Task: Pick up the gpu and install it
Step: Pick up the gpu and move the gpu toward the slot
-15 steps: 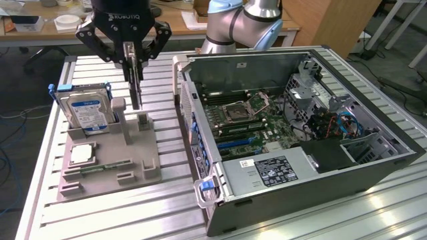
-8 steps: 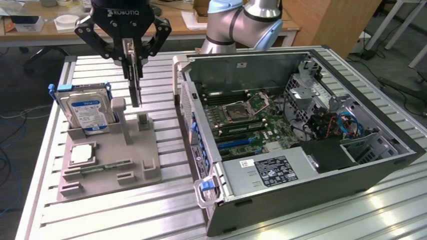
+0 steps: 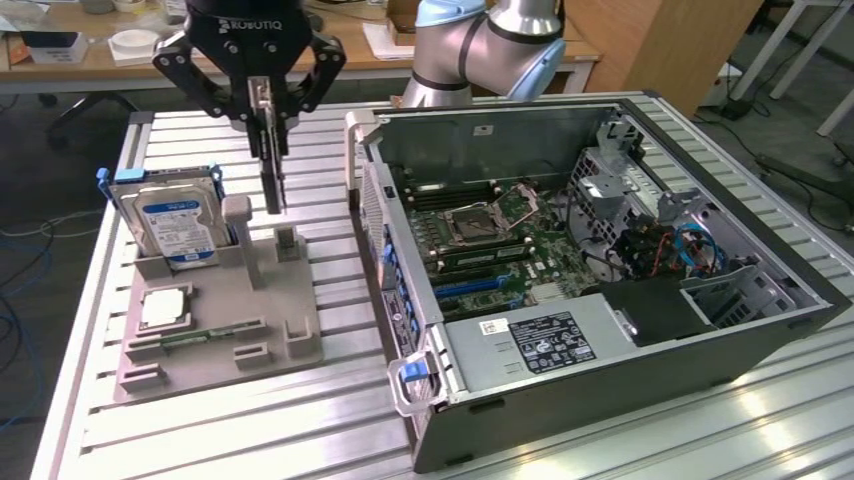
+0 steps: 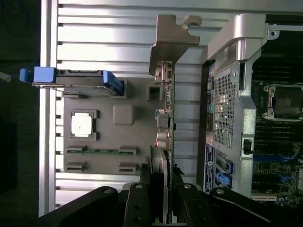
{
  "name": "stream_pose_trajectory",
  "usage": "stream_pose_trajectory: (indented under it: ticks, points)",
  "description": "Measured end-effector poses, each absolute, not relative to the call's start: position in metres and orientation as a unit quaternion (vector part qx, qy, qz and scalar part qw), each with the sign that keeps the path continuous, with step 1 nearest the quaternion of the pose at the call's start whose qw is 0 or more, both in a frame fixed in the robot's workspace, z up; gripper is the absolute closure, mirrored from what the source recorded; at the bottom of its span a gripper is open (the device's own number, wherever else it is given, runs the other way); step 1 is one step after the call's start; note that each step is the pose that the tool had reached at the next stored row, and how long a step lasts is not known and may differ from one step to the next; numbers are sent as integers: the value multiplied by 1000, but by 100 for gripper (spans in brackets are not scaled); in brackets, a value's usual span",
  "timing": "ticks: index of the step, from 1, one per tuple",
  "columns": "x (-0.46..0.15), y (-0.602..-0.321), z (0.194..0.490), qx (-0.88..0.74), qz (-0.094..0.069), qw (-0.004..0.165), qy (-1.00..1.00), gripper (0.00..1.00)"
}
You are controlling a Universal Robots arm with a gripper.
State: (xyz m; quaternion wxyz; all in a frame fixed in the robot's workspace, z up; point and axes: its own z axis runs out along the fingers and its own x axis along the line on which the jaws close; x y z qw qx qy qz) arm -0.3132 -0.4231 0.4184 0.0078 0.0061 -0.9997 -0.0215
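My gripper (image 3: 272, 125) is shut on the gpu (image 3: 274, 175), a thin dark card that hangs edge-on and upright from the fingers. It is lifted well above the grey holder tray (image 3: 274, 345), over the slot post beside the hard drive. In the wrist view the gpu (image 4: 166, 109) runs away from the gripper (image 4: 161, 182), and its pale metal end bracket (image 4: 171, 35) is at the far end. The open computer case (image 3: 747, 330) lies on the exterior view's right of the card, with its motherboard (image 3: 501, 250) exposed.
On the grey holder tray stand a silver hard drive (image 3: 171, 222) with a blue label, a square processor (image 3: 163, 308) and a narrow green memory stick (image 3: 214, 333). The case wall (image 4: 227, 90) rises close beside the card. A slatted metal table (image 3: 267, 430) carries everything.
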Motion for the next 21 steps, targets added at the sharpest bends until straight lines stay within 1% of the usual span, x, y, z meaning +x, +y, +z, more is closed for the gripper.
stream_pose_trajectory:
  ticks: [21]
  points:
    - [-297,-423,418,6,-22,8,-1000,73]
